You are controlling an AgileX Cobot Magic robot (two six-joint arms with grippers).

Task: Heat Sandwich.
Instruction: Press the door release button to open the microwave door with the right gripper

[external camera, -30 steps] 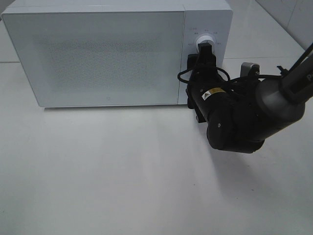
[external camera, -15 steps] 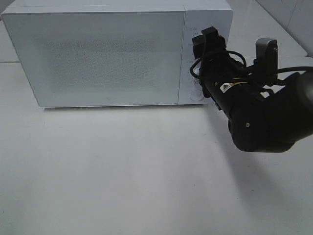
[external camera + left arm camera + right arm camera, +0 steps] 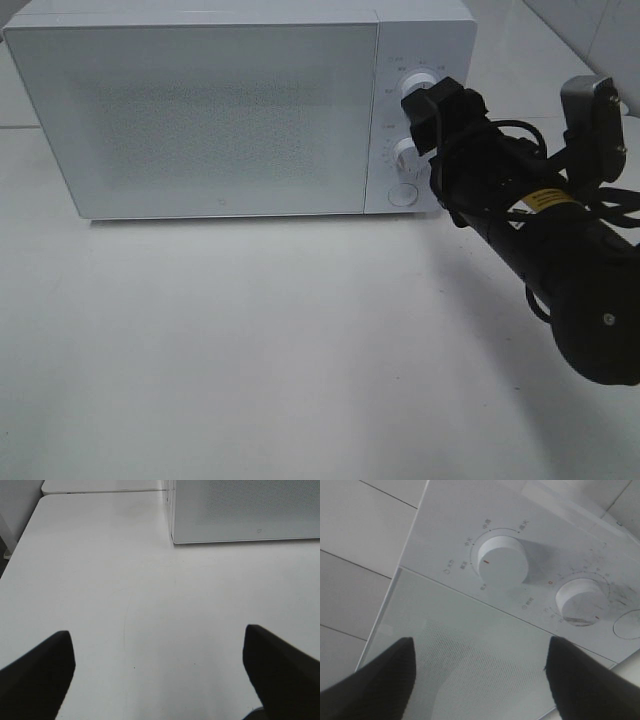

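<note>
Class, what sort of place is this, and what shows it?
Probably a robotics test bench staged as a kitchen: a white microwave on a white table, with the right gripper near its dials.

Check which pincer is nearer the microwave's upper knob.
Right. The right pincer is open just in front of the upper knob, not touching it. The left pincer hangs open over the table, well back from the microwave.
</note>
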